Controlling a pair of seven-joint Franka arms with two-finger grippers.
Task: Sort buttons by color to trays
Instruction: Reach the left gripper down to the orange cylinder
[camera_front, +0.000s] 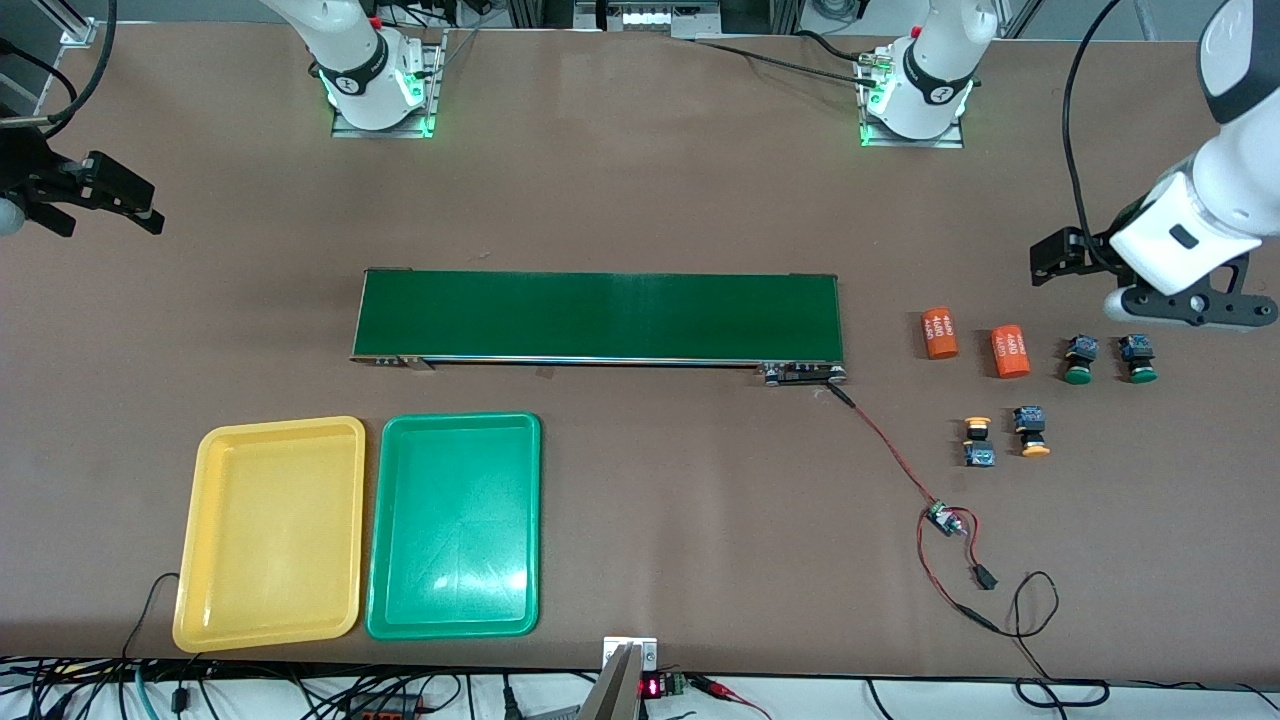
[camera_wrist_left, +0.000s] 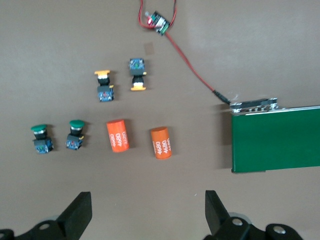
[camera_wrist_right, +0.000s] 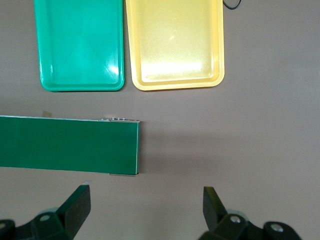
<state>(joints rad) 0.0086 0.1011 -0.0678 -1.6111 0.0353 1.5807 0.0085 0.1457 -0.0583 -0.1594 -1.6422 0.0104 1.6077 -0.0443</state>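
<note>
Front view: sorting not begun; four buttons (camera_front: 1080, 360) untouched, yellow tray (camera_front: 200, 520) and green tray (camera_front: 380, 520) bare. Left gripper (camera_front: 1150, 290) and right gripper (camera_front: 110, 205), both spread, hang over bare table; next, a descent onto one button.

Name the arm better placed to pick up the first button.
Left. The left gripper, jaws open, hangs over the table beside the green-capped buttons. The right gripper, also open, waits at the conveyor belt's other end near the trays, away from every button.

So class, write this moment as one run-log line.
stage: not started | green-capped buttons: on table beside orange cylinders | trays: empty | left claw: open above buttons | right claw: open, waiting
</note>
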